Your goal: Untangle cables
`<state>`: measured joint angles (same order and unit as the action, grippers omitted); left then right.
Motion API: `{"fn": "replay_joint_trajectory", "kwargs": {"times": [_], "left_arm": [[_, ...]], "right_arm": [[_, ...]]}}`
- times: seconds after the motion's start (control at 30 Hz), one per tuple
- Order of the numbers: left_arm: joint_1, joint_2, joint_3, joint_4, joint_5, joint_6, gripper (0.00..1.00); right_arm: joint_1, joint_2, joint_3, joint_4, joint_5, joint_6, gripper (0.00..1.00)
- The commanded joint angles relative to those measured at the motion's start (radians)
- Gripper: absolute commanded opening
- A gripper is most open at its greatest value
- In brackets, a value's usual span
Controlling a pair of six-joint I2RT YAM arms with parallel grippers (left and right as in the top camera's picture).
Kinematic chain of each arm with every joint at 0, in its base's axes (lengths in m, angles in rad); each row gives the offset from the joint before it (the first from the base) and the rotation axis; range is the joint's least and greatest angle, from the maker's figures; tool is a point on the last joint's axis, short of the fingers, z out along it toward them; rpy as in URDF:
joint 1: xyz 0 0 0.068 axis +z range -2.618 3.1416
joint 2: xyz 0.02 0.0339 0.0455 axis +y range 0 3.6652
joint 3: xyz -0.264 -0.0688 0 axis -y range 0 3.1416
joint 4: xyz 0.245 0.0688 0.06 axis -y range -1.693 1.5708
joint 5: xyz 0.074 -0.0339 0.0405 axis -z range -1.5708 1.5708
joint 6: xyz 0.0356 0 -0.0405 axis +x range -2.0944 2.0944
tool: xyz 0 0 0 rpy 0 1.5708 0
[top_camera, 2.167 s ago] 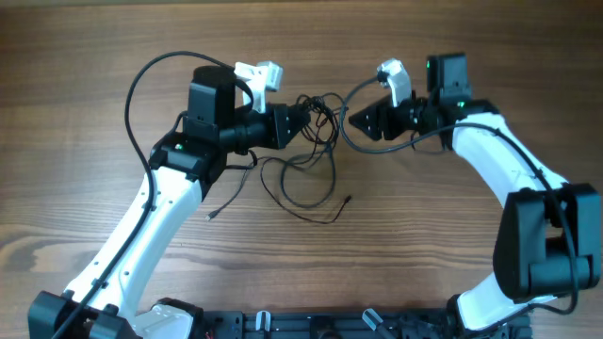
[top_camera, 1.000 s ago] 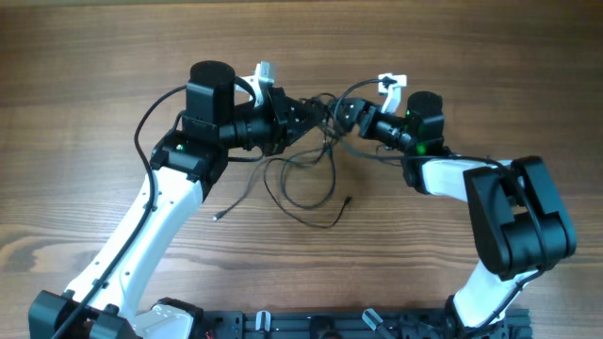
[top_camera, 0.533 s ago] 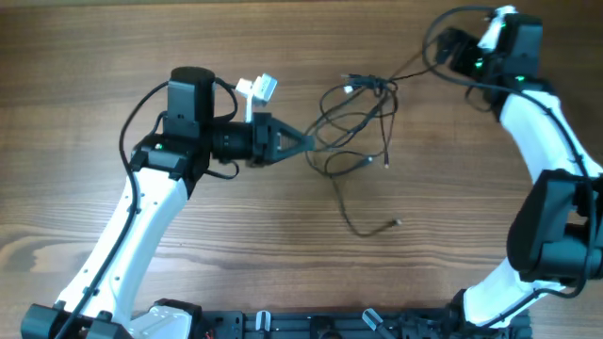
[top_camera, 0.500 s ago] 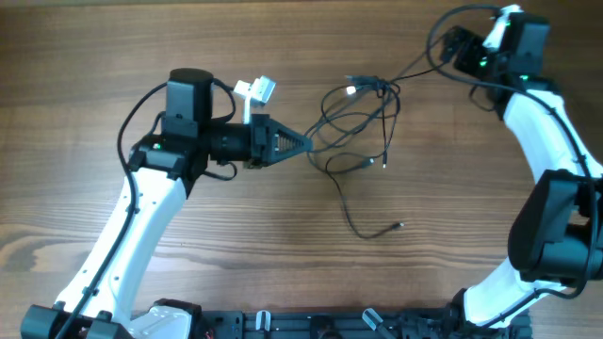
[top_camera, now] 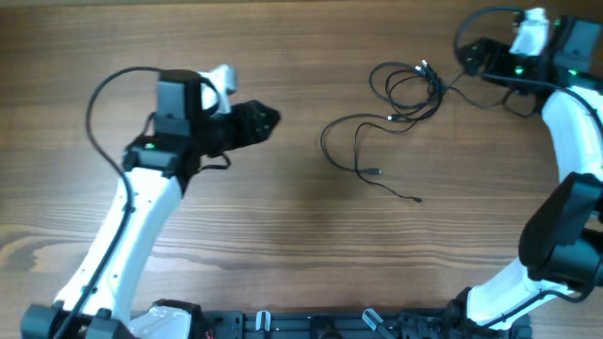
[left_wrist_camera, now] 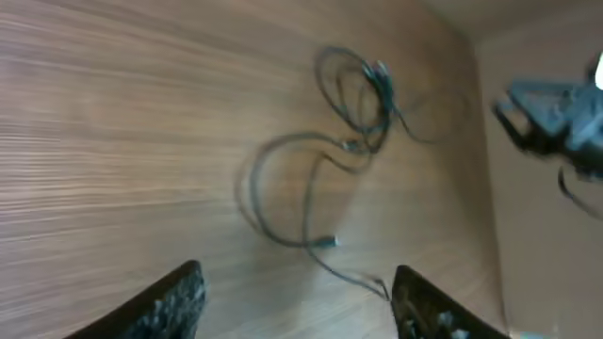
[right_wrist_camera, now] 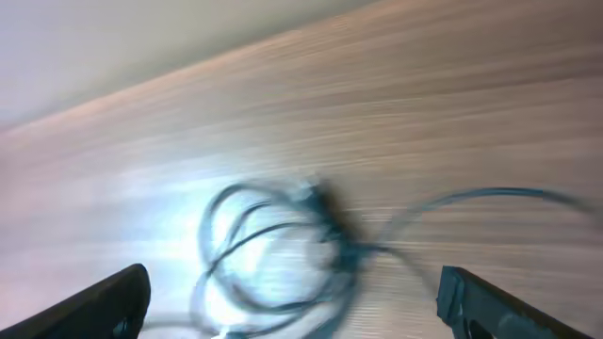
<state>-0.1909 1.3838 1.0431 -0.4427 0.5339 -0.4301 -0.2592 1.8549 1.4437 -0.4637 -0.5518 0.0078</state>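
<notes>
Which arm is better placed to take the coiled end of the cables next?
Right. The right fingers are open close beside the coil of the cables, centred in their wrist view. The left fingers are across the table, beyond the loose loops.

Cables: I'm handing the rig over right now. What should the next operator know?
Left claw: open, empty, off to the left of the cables.
Right claw: open, empty, beside the knotted coil.
Cables: all lying on the table. The coil is at far right, and a loose loop trails toward centre with free plug ends.
Done: bundle partly spread.
Left: coil still tangled; pull the cords apart.
</notes>
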Motion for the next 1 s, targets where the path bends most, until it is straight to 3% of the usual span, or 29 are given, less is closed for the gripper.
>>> {"fn": "replay_joint_trajectory", "kwargs": {"times": [0.0,0.03,0.07,0.13,0.17,0.23,0.3,0.4,0.47,0.53,0.57,0.6,0.67,0.73,0.8,0.87,0.97], "left_arm": [[-0.115,0.1,0.004,0.11,-0.156,-0.038,0.81],[-0.117,0.114,0.004,0.095,-0.232,-0.115,0.94],[-0.105,0.124,0.004,0.055,-0.319,-0.204,1.0],[-0.085,0.125,0.004,0.038,-0.339,-0.214,1.0],[-0.071,0.125,0.004,0.038,-0.346,-0.214,1.0],[-0.039,0.125,0.004,0.03,-0.346,-0.214,1.0],[-0.007,0.125,0.004,0.027,-0.346,-0.214,1.0],[0.025,0.125,0.004,0.023,-0.345,-0.214,1.0],[0.031,0.125,0.004,0.019,-0.345,-0.214,1.0],[0.039,0.125,0.004,0.001,-0.346,-0.214,1.0],[0.053,0.125,0.004,-0.024,-0.346,-0.214,1.0],[0.075,0.125,0.004,-0.056,-0.346,-0.214,1.0],[0.106,0.125,0.004,-0.094,-0.345,-0.215,1.0],[0.132,0.125,0.004,-0.107,-0.286,-0.215,1.0],[0.114,0.128,0.004,-0.085,-0.104,-0.215,1.0],[0.043,0.147,0.004,-0.027,-0.086,-0.22,1.0],[-0.104,0.229,0.004,0.103,-0.09,-0.426,1.0]], "right_arm": [[0.166,0.019,0.001,-0.046,-0.077,-0.217,1.0],[0.218,0.039,-0.009,-0.031,0.045,-0.195,1.0],[0.284,0.087,-0.014,-0.019,0.14,-0.164,1.0],[0.346,0.164,-0.014,0.031,0.211,-0.129,1.0],[0.371,0.217,-0.014,0.085,0.362,-0.025,1.0],[0.383,0.253,-0.014,0.104,0.463,0.032,1.0],[0.387,0.285,-0.014,0.107,0.433,0.051,0.97],[0.418,0.332,-0.015,0.044,0.21,0.043,0.67],[0.475,0.322,-0.014,-0.012,0.084,-0.017,0.64],[0.596,0.288,-0.014,-0.146,0.034,-0.05,0.71],[0.655,0.28,-0.014,-0.181,0.038,-0.053,0.77],[0.705,0.277,-0.014,-0.188,0.084,-0.027,0.92],[0.737,0.259,0.0,-0.195,0.174,0.057,1.0],[0.72,0.202,0.058,-0.196,0.296,0.149,1.0],[0.653,0.109,0.134,-0.182,0.468,0.266,1.0],[0.56,0.048,0.171,-0.173,0.533,0.341,1.0],[0.455,0.03,0.171,-0.263,0.529,0.396,1.0]]}}
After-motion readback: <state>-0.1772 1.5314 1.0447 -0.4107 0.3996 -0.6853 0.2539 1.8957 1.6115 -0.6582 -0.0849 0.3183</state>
